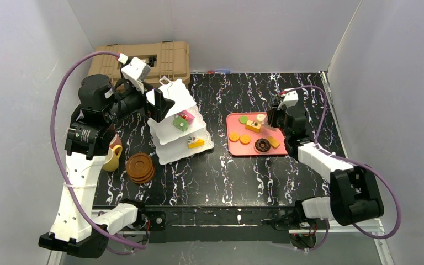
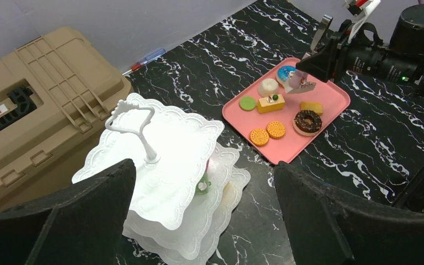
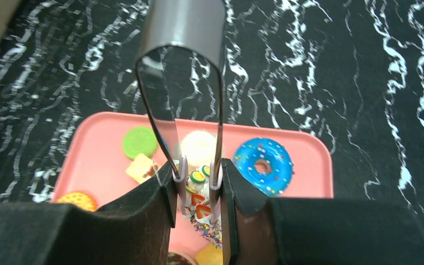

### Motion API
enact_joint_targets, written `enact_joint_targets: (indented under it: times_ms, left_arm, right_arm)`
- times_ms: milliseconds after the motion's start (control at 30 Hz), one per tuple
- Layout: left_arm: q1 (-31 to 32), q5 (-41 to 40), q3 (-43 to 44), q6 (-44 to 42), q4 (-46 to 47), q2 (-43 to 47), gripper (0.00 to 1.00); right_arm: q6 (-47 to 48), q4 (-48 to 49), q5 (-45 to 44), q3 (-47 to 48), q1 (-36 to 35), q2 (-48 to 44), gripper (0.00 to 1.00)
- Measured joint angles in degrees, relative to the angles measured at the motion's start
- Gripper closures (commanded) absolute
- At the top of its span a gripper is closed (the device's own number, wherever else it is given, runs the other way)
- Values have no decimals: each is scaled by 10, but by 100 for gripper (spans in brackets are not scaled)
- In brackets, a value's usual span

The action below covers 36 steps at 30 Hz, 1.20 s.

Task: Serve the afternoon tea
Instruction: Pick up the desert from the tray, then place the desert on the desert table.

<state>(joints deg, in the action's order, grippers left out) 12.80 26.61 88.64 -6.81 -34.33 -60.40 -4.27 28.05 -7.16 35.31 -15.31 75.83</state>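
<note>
2 arms: right gripper (image 3: 199, 199) pinches metal tongs (image 3: 182, 22) around a sprinkled cake slice (image 3: 201, 212) on the pink tray (image 3: 99, 163); left gripper (image 2: 207, 212), wide open and empty, hovers over the tiered stand (image 2: 165, 143), which lies leftward.

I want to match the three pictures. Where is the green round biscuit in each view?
Top external: green round biscuit, far left corner of the pink tray.
Left wrist: green round biscuit near the tray's left corner.
Right wrist: green round biscuit left of the tongs, on the tray.
Shared landmark: the pink tray.
</note>
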Motion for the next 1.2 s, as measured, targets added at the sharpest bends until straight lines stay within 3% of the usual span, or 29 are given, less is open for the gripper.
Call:
enact_joint_targets:
  times_ms: [200, 500, 867, 1200]
  left_arm:
    - [0, 0, 0, 0, 0, 0, 7]
    - [0, 0, 0, 0, 0, 0, 7]
    - [-3, 0, 0, -7, 0, 7, 7]
    - [-4, 0, -1, -10, 0, 10, 7]
  right_arm:
    - [-30, -5, 14, 31, -65, -6, 73]
    - [-112, 68, 44, 145, -182, 140, 72]
    - [-262, 179, 63, 195, -195, 322, 72]
    - [-331, 235, 78, 221, -213, 352, 72]
